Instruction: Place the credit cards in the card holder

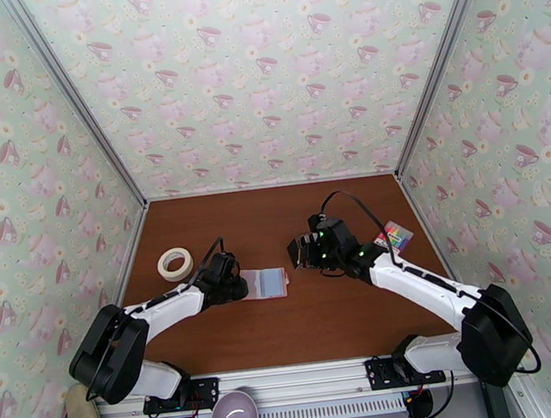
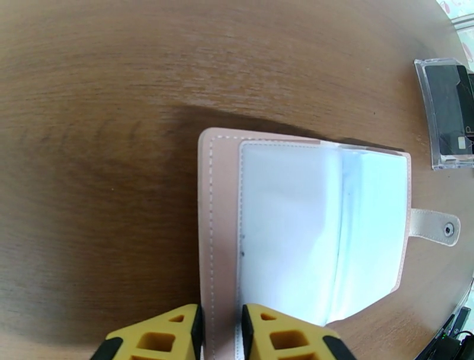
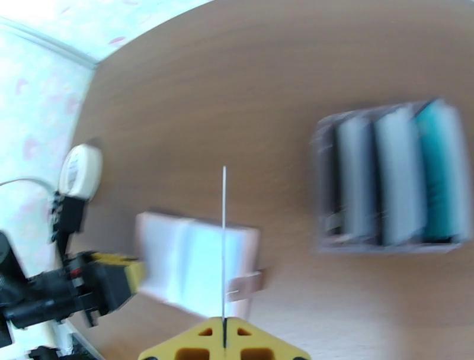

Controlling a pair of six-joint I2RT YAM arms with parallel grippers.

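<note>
Right gripper (image 3: 224,338): jaws pressed together on one thin credit card (image 3: 224,237), seen edge-on and poised near the holder's tab end.

Left gripper (image 2: 220,334): jaws pinching the cover edge of the small pale pink folding card holder (image 2: 296,237), which lies open on the brown wooden surface (image 2: 106,118).

Dark, grey and teal cards (image 3: 397,177) stand in a clear plastic box (image 2: 448,163) nearby.

Judgement: the card is light, stiff and slick, so grip it by a short edge. The sleeves look floppy, so the holder needs pinning.
</note>
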